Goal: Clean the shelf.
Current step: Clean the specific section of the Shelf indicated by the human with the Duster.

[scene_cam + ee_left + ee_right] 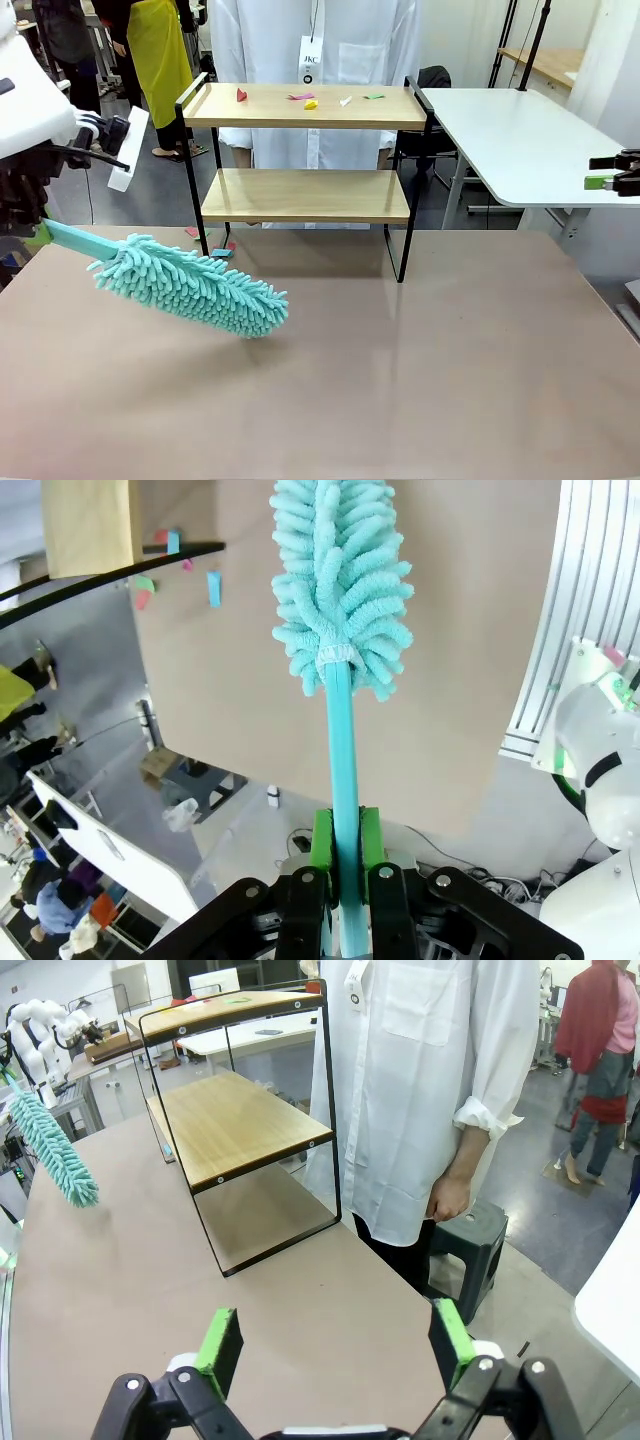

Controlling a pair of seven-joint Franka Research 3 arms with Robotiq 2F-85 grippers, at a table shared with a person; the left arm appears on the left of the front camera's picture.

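The shelf [305, 195] stands at 12 o'clock on the brown bench [420, 380], near its far edge. It has two light wooden boards in a thin black frame with raised side rails. Small coloured paper scraps [310, 103] lie scattered on the top board. The left fingers [322, 845] are clamped on the handle of a fluffy teal duster [190, 283], which hangs over the bench at 9 o'clock. The right fingers [222, 1345] stand wide, holding nothing.
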